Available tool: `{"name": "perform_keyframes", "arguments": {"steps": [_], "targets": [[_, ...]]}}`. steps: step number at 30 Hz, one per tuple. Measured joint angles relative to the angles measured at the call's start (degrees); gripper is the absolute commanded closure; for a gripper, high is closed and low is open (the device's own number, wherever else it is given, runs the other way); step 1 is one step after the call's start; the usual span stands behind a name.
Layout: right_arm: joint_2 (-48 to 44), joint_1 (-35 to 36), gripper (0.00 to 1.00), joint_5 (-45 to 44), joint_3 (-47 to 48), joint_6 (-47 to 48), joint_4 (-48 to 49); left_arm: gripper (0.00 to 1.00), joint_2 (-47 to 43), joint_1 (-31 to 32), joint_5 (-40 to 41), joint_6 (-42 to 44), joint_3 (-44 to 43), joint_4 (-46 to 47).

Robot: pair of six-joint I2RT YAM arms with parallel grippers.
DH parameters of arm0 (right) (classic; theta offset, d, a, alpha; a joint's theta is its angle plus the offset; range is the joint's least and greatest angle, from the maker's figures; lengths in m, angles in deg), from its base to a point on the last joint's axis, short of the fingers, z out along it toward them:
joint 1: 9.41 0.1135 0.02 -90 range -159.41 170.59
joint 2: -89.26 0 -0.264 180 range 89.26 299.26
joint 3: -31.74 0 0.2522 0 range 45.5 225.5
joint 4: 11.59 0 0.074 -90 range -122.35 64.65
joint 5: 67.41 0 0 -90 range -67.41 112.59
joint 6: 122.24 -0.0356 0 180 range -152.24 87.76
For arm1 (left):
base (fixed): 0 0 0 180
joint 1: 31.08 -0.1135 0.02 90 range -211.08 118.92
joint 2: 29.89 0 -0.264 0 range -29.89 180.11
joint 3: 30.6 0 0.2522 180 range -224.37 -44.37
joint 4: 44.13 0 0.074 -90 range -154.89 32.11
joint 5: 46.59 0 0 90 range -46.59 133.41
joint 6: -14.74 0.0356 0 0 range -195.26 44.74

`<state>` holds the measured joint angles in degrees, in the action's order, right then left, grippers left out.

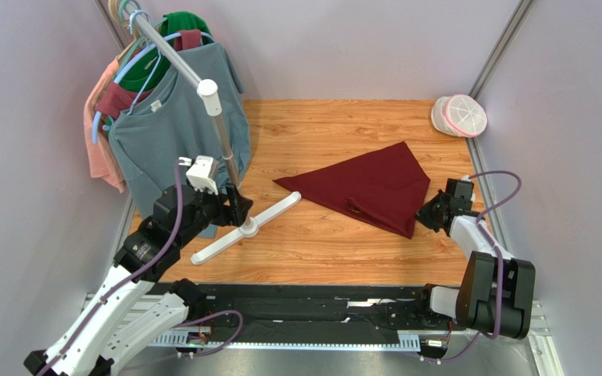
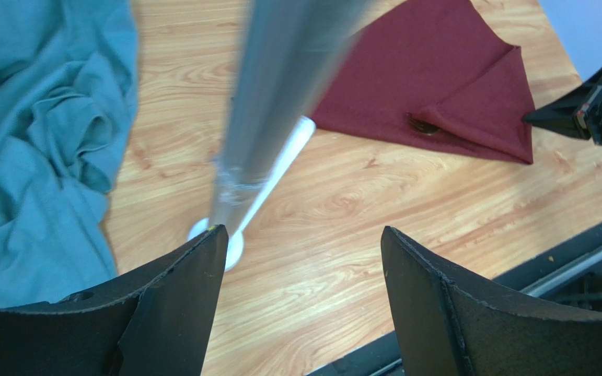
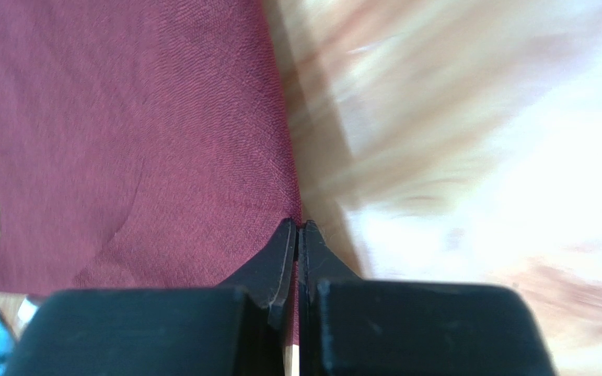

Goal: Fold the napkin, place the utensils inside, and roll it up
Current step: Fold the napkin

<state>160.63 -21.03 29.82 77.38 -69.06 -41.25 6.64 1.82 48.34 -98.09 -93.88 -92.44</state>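
The dark red napkin (image 1: 375,184) lies folded into a triangle on the wooden table, right of centre. It also shows in the left wrist view (image 2: 445,70) and the right wrist view (image 3: 123,133). A small end of the fork (image 1: 353,207) peeks from under a fold near the napkin's near edge (image 2: 424,125); the rest is hidden. My right gripper (image 1: 423,215) is shut, its tips at the napkin's right edge (image 3: 298,225), with the cloth pinched between them. My left gripper (image 1: 237,205) is open and empty (image 2: 304,231), beside the rack pole, far left of the napkin.
A clothes rack with a metal pole (image 1: 218,133) and white T-shaped base (image 1: 245,227) stands at the left, hung with a teal shirt (image 1: 171,133) and others. A white-and-pink round object (image 1: 459,116) sits at the back right. A black rail (image 1: 320,301) runs along the near edge.
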Motion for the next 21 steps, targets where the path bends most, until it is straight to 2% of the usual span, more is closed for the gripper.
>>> {"name": "perform_keyframes", "arguments": {"steps": [5,10,11,13,14,15,17,21], "targets": [[-3.19,-7.65,1.0,-2.29,0.0,2.49,-3.89,0.2,5.44,12.9,5.81,-1.73,-0.96,3.08],[-6.14,-11.32,1.0,-6.4,0.0,4.83,-6.19,0.19,19.19,25.49,9.57,-2.97,-4.72,9.09],[-6.25,-11.78,0.96,-6.97,0.0,5.27,-6.45,0.19,22.45,26.86,9.49,-3.28,-5.86,10.73],[-6.27,-12.72,0.75,-7.87,0.0,6.01,-6.97,0.19,29.35,28.61,8.57,-4.09,-8.0,13.9],[-6.21,-13.16,0.61,-8.28,0.0,6.51,-7.28,0.19,32.63,29.0,7.85,-4.46,-9.07,15.39],[-6.14,-13.42,0.42,-8.66,0.0,6.86,-7.52,0.19,35.39,29.24,7.1,-4.83,-9.99,16.57],[-6.08,-13.68,0.36,-9.05,0.0,7.19,-7.8,0.19,41.03,29.33,5.86,-5.51,-12.13,18.58],[-6.73,-13.62,0.37,-9.27,0.52,8.39,-9.35,0.19,49.88,29.09,5.46,-5.9,-16.87,20.44]]}}
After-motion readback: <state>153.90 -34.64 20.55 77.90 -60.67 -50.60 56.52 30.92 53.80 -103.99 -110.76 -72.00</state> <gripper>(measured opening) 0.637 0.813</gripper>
